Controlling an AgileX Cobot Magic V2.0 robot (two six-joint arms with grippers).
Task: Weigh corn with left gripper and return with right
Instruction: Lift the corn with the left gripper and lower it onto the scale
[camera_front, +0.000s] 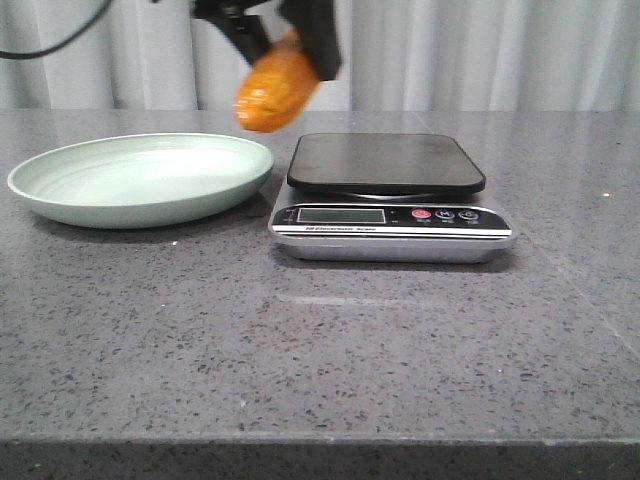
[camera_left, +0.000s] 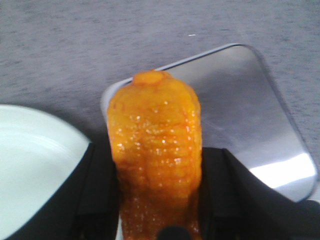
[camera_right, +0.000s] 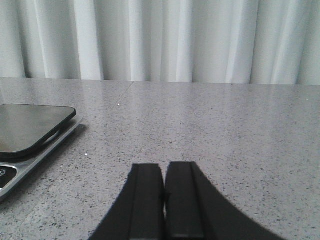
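Above the gap between plate and scale, the left gripper (camera_front: 290, 45) hangs in the air pinching the corn (camera_front: 275, 88). Corn is orange-yellow, glossy, ribbed rows, tilted with its rounded end pointing down and left in the front view. It touches nothing below; it sits clear above the table (camera_front: 320, 340), over the plate's right rim and the scale's far-left corner. Gripper and corn look motion-blurred in the front view.

Left wrist view: black fingers (camera_left: 95, 195) press on both sides of the corn (camera_left: 156, 150), cob sticking out past the fingertips, stub end outward. Below it show the scale platform's corner (camera_left: 240, 105) and part of the pale plate (camera_left: 35, 165).

Pale green plate (camera_front: 140, 180) lies on the left of the table, holding nothing visible. Digital scale (camera_front: 390, 215) stands just right of it, rim and scale edge close, contact cannot be told. Dark platform (camera_front: 385, 162) on top, bare. Near face of scale has a display (camera_front: 341, 215), reading not legible, and buttons to its right, one red (camera_front: 421, 214).

Right gripper (camera_right: 165, 200) shows only in the right wrist view: fingers pressed together, nothing between them, low over bare table to the right of the scale (camera_right: 30, 135). White curtain (camera_right: 165, 40) runs along the far side.
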